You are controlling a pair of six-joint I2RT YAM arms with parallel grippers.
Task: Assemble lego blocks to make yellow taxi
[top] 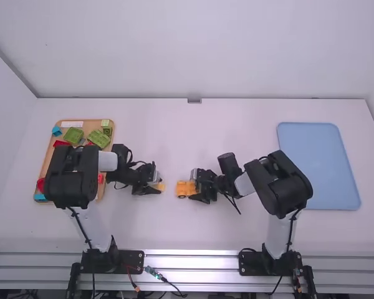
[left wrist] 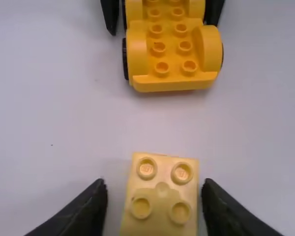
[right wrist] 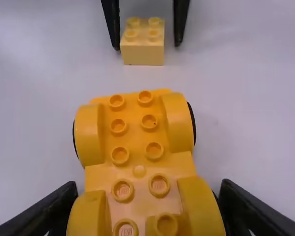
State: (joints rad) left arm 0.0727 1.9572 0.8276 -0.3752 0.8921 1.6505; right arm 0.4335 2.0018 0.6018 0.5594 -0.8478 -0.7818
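on table (top: 174, 131), left end effector (top: 159, 185) straddles brick (left wrist: 162, 192), right one (top: 194, 187) chassis (right wrist: 134, 140) (both parted, empty).

I have both arms bent inward from their bases at the near side. My left arm (top: 71, 174) reaches far, then folds at its black joint so its wrist (top: 121, 168) runs right, bringing the left gripper (top: 158, 185) just left of centre. Its fingers (left wrist: 88, 206) stand parted. My right arm (top: 287, 187) mirrors it, wrist angled left, and puts the right gripper (top: 196, 187) near the middle, its fingers (right wrist: 54, 206) spread wider. The two grippers face each other, near but apart.
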